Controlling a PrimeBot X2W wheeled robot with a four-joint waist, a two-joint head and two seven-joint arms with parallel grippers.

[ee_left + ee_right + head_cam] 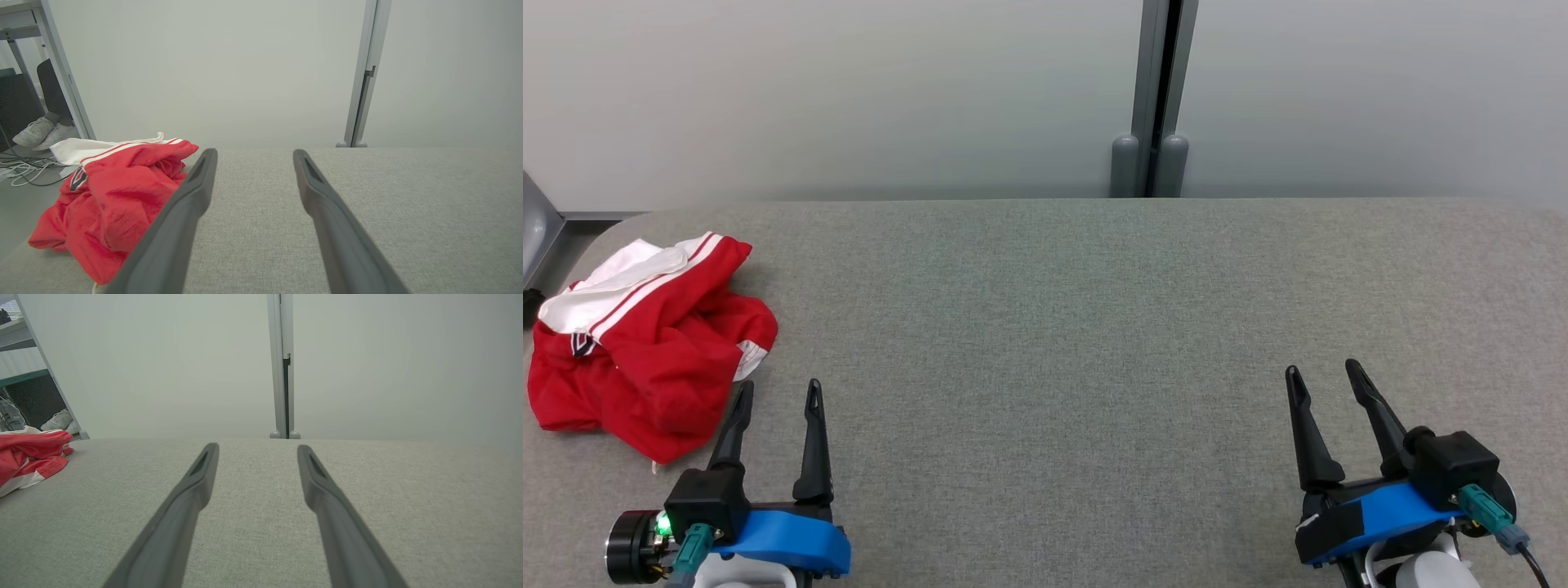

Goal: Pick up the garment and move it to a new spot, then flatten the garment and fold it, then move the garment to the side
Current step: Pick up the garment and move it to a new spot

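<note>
The left gripper [779,384] sat by the near edge of the table [1045,310], close to the near left corner. Its two dark fingers were wide apart and held nothing. The right gripper [1323,367] sat by the near edge too, close to the near right corner. Its fingers were also wide apart and held nothing. Both grippers pointed at the far edge of the table.

The garment [654,359] was red with white parts and thin white stripes. It lay in a crumpled heap by the left edge of the table. The left gripper's outer finger was just beside the heap. It was hard to tell if they touched. The right gripper was well apart from the garment, with bare grey table between them.

Behind the far edge stood a pale wall [849,98] with a grey post [1160,98]. In the left wrist view, white shoes [41,130] and some cables [20,173] lay past the left edge.
</note>
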